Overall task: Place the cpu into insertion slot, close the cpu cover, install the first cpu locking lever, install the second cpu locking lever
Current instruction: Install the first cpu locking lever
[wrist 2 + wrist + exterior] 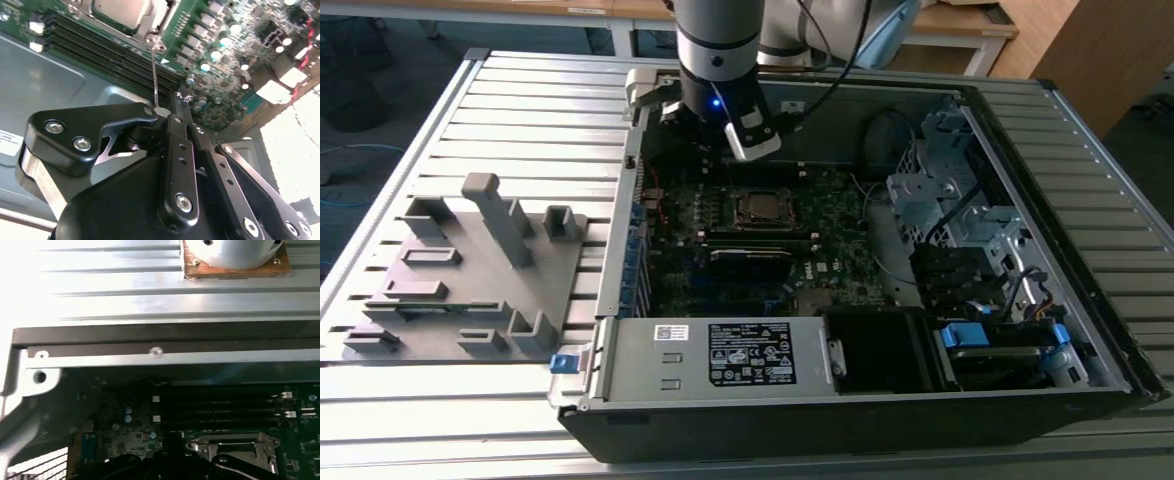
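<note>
The black fingers [125,117] are closed together on the free end of a thin metal wire, the cpu locking lever [155,75], as the second wrist view shows it. From the fingertips this lever runs straight to a corner of the cpu cover [159,19], where a small screw sits. There the cover lies flat over the cpu [125,10], whose dull silver top shows through the cut-out.

The cpu sits in the insertion slot [783,222], which lies a little above the middle of the frame in the exterior view, on the dark green motherboard [720,290]. Just beside the slot run the long black memory slots [100,50], seen in both wrist views.

In the exterior view, the arm [716,40] comes down from the upper middle of the frame into the open computer case [1067,330] and ends near the upper edge of the board, a little above the slot. The case lies on a ribbed metal worktop [520,110]. A grey power supply [720,355] with a label lies along the lower side of the case. At the exterior view's left, a grey fixture [467,270] with upright blocks stands on the worktop, apart from the case.
</note>
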`<state>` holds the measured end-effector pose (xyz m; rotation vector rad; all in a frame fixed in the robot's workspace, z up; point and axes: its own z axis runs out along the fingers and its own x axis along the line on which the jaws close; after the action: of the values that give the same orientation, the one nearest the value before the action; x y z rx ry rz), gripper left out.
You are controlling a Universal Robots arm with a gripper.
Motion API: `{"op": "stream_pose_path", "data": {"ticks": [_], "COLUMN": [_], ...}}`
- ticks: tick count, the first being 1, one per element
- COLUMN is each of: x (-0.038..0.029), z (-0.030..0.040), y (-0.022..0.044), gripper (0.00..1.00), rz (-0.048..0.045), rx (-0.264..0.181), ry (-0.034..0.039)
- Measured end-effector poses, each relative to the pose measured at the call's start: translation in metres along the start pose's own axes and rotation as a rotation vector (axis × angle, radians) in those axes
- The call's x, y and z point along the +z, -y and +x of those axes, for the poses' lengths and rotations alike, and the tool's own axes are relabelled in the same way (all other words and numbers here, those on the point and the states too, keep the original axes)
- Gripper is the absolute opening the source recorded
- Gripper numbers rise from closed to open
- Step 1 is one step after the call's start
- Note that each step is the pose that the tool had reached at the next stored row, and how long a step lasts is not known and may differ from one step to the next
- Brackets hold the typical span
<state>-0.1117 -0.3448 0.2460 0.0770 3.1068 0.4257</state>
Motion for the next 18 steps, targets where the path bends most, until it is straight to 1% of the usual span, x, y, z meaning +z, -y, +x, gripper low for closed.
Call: {"op": "stream_pose_path", "data": {"ticks": [3, 10, 11, 12, 18], "x": [0.0002, 0.0006, 0.0007, 0.0006, 0.0008], "z": [-0.0108, -0.0424, -0.0456, -0.0466, -0.0469], "y": [-0.0007, -0.0022, -0.0024, -0.0024, -0.0024], "gripper": [0.1, 0.1, 0.1, 0.1, 0.1], "rz": [0.0, 0.0, 0.0, 0.0001, 0.0004], "rx": [0.0, 0.0, 0.0, 0.0, 0.0], "ry": [0.0, 0.0, 0.0, -0.0001, 0.0]}}
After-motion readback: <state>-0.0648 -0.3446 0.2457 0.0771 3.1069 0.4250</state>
